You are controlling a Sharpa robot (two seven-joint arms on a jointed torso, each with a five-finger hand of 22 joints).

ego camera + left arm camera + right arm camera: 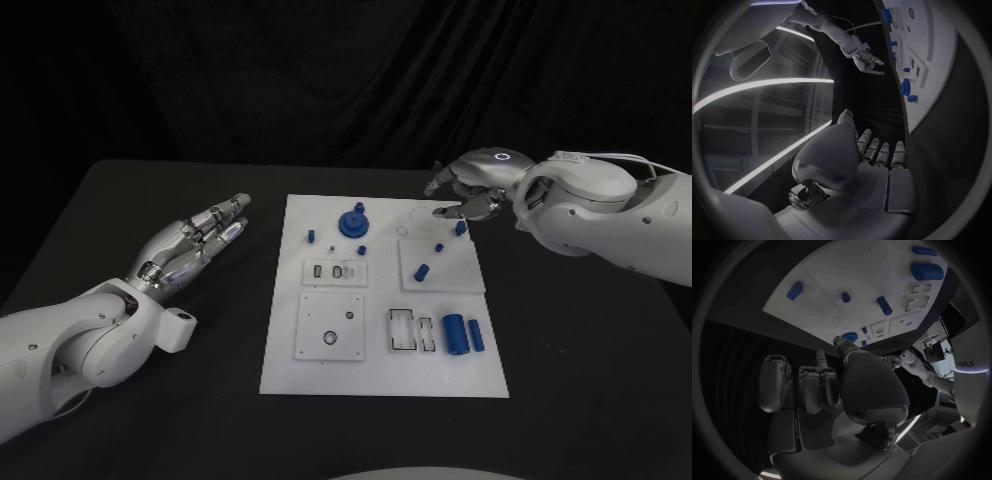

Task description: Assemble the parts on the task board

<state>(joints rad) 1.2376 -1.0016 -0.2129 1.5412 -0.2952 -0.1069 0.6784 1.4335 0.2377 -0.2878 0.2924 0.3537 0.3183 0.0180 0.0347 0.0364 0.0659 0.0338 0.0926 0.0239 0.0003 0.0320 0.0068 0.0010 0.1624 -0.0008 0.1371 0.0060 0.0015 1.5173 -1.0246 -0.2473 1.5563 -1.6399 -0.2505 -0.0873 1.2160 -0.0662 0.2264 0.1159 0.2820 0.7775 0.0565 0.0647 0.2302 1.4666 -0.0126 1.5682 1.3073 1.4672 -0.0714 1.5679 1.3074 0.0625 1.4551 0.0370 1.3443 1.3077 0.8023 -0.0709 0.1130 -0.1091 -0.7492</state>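
Backdrop: black cloth behind a black table point(173, 190), with the white task board point(378, 375) lying in the middle of it.
Left hand: the left hand point(195, 242) hovers over the table beside the board's left edge, palm flat, fingers stretched out and close together, nothing in it.
Board, left part: a blue knob-like part point(352, 221) stands near the far edge, with a small blue peg point(309, 237) just beside it; below are slotted white plates.
Board, right part: a short blue cylinder point(421, 271) lies on the raised white plate; two larger blue cylinders point(463, 333) lie side by side nearer the robot.
Right hand: the right hand point(472, 192) hangs over the board's far right corner, fingers curled downward close to a small blue part point(460, 227); nothing seems pinched, but I cannot tell for sure.
Step in hand: probably reaching for that corner part.
Doing it well: lower straight over the part, close thumb and fingertip on its sides, lift without tilting, and keep the other fingers off the neighbouring pieces.
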